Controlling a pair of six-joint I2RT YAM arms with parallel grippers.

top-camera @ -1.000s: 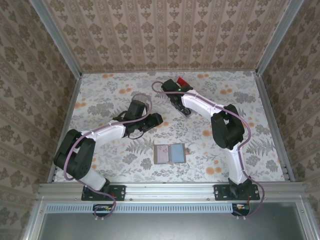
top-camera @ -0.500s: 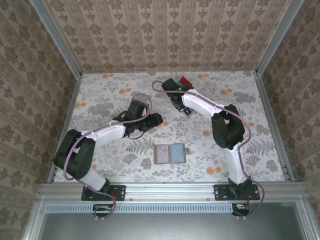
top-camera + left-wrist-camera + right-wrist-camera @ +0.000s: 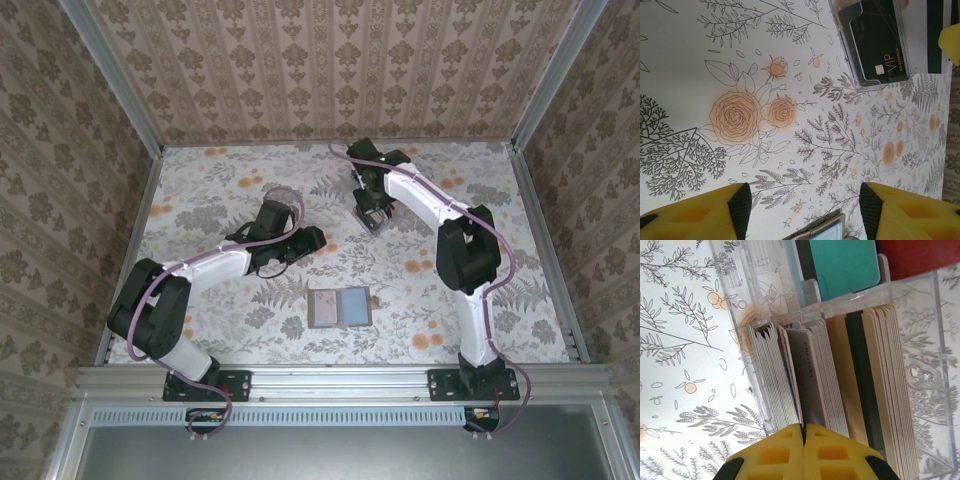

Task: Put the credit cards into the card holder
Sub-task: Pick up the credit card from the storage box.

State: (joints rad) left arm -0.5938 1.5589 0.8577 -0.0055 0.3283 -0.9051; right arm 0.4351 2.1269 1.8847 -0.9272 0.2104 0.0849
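Right wrist view: right gripper [image 3: 803, 434], newly swung over the clear slotted rack [image 3: 920, 382] and closed, jaws meeting at the edge of a pale card [image 3: 807, 365] among upright credit cards [image 3: 840, 385], which are thin, stiff, slick and best pinched by the exposed edge; left gripper [image 3: 805, 205] stands apart, empty, near the open card holder [image 3: 339, 308].

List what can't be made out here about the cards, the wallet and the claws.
- Right wrist view: whether the shut right claw pinches one of the cards; its yellow fingertips cover their near edges in the clear rack.
- Left wrist view: the card holder is cut off by the bottom edge.
- Top view: the rack's cards are too small to tell apart, under the right arm.
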